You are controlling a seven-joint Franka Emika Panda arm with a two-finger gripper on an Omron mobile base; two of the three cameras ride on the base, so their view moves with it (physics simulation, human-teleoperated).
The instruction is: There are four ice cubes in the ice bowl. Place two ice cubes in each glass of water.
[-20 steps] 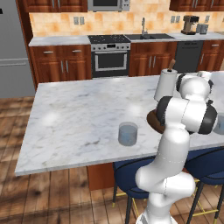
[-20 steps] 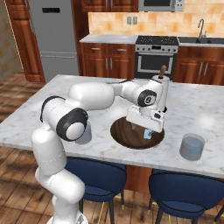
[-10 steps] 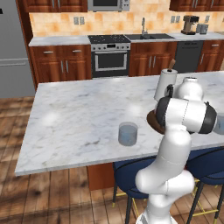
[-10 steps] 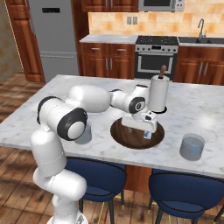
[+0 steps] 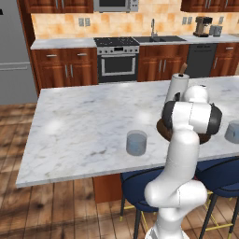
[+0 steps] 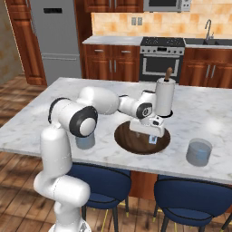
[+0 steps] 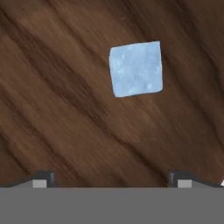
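ice cube (image 7: pixel 135 68) ahead of spread end effector (image 7: pixel 109 180)

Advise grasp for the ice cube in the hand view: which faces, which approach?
Take the ice cube across two opposite flat side faces, coming straight down into the ice bowl. It lies flat on the wood, slightly rotated and right of centre between the open gripper, so shift over and roll slightly to square up, probably.

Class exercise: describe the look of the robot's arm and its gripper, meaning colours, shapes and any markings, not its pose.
The arm is glossy white, built of rounded tubular segments joined by dark grey to black rings. The gripper sits on a boxy white hand, and its two fingertips are small and dark. No cables or legible markings are visible.
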